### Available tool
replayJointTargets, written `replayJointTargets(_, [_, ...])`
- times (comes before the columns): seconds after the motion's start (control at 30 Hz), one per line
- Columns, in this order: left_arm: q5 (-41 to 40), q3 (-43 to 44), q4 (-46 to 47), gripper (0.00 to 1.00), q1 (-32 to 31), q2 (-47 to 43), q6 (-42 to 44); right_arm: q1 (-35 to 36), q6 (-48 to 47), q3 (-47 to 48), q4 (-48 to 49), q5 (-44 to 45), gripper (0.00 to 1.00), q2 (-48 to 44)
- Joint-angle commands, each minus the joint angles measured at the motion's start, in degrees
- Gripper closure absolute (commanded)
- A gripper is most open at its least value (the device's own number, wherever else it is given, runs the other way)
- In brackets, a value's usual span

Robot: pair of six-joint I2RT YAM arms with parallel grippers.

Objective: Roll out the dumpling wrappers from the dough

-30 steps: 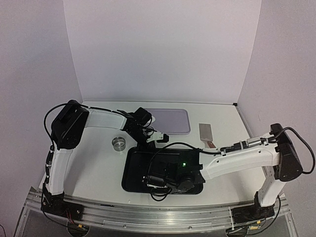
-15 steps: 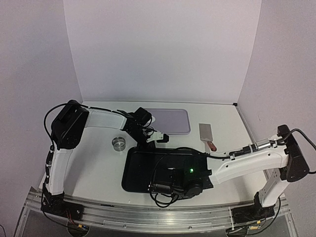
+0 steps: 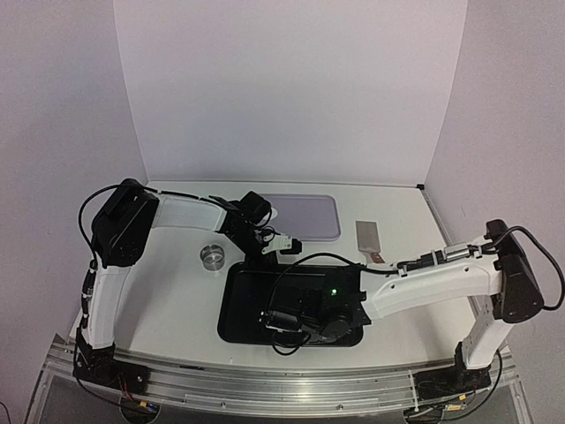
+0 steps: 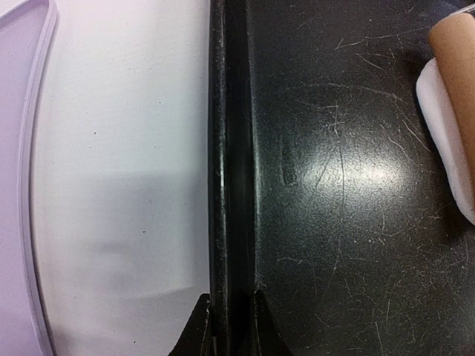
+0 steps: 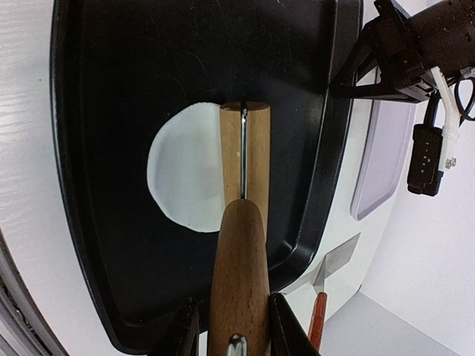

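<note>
Top view: left fingers [image 3: 284, 248] pinched the black tray's [image 3: 238, 305] far rim, steadying it.

Left wrist: narrow clamp confirmed. Flattened dough [image 4: 434, 119] lay under the rolling pin [image 4: 456, 52].

Right wrist: right fingers [image 5: 283, 326] gripped the pin's handle. Light, centred strokes advised.

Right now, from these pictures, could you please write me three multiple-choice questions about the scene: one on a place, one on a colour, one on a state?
1. Where does the dough lie?
A on the lavender tray; B in the black tray; C on the bare table.
2. What colour is the handle of the scraper?
A red; B blue; C green.
3. What is the right gripper doing?
A hanging open; B gripping the scraper; C gripping the rolling pin.

Answers:
1 B: the white patch rests on the black floor, under the pin.
2 A: the red handle shows beside the tray.
3 C: it clamps the wooden handle.
</note>
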Motion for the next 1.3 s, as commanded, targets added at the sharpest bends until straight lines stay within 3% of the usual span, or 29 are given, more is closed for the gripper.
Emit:
replayJointTargets(0.0, [-7.81, 1.92, 4.00, 1.00, 0.95, 0.92, 3.13, 4.99, 6.14, -2.17, -10.00, -8.22, 1.00, 0.00])
replayJointTargets(0.23, [-7.64, 1.80, 4.15, 1.00, 0.94, 1.18, 3.05, 6.50, 8.05, -0.84, -13.44, -8.49, 1.00, 1.37])
replayJointTargets(0.6, [-7.85, 2.00, 4.11, 1.00, 0.95, 0.69, 2.98, -3.67, -0.32, 0.93, -9.30, -9.47, 1.00, 5.11])
replayJointTargets(0.8, [-7.99, 2.33, 3.99, 1.00, 0.91, 0.44, 3.16, -3.04, 3.58, -0.27, -8.81, -9.50, 1.00, 5.46])
replayJointTargets(1.07, [-7.86, 1.86, 4.11, 1.00, 0.99, 0.61, 3.13, 3.87, 8.44, -0.91, -12.02, -9.77, 1.00, 2.11])
replayJointTargets(1.27, [-8.07, 1.22, 4.24, 1.00, 0.96, 0.61, 3.69, 0.38, 4.49, -0.82, -10.85, -8.51, 1.00, 3.97])
